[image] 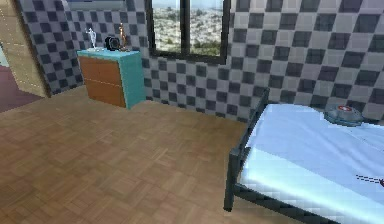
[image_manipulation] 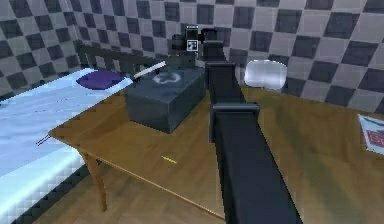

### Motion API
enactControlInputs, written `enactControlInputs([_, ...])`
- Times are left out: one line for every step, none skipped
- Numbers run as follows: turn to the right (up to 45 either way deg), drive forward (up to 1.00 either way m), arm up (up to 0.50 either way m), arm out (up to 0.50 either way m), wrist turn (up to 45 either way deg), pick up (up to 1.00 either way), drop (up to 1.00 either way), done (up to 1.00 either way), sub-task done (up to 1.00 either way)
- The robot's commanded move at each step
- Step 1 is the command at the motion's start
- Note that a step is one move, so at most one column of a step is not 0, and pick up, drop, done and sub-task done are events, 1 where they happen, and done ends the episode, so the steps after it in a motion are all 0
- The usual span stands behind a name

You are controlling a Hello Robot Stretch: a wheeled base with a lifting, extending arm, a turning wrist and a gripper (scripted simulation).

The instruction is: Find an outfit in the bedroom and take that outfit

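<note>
A purple, flat, cloth-like thing [image_manipulation: 97, 79] lies on the bed [image_manipulation: 40, 120] at the arm side view's left. A pale rounded bundle [image_manipulation: 265, 72] rests at the far side of the wooden table [image_manipulation: 300, 130]. My arm's dark bar [image_manipulation: 240, 140] reaches out over that table. At its far end are the two white squares, and left of them the gripper [image_manipulation: 184, 43], dark against the checkered wall. I cannot tell whether it holds anything. A dark grey box [image_manipulation: 165, 95] stands on the table just below and left of the gripper.
The forward view has a teal and orange dresser [image: 110, 78] with small items on top, a window [image: 190, 28], and the dark-framed bed [image: 320, 160] with a round grey thing [image: 345, 113]. Wooden floor [image: 120, 160] spreads between them. A paper [image_manipulation: 372, 132] and a yellow pencil [image_manipulation: 168, 158] lie on the table.
</note>
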Motion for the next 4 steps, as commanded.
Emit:
enactControlInputs([0.0, 0.0, 0.0, 0.0, 21.0, 0.0, 0.0, 0.0, 0.0])
enactControlInputs([0.0, 0.0, -0.3, 0.0, 0.0, 0.0, 0.0, 0.0, 0.0])
enactControlInputs([0.0, 0.0, 0.0, 0.0, 0.0, 1.0, 0.0, 0.0, 0.0])
enactControlInputs([0.0, 0.0, 0.1, 0.0, 0.0, 0.0, 0.0, 0.0, 0.0])
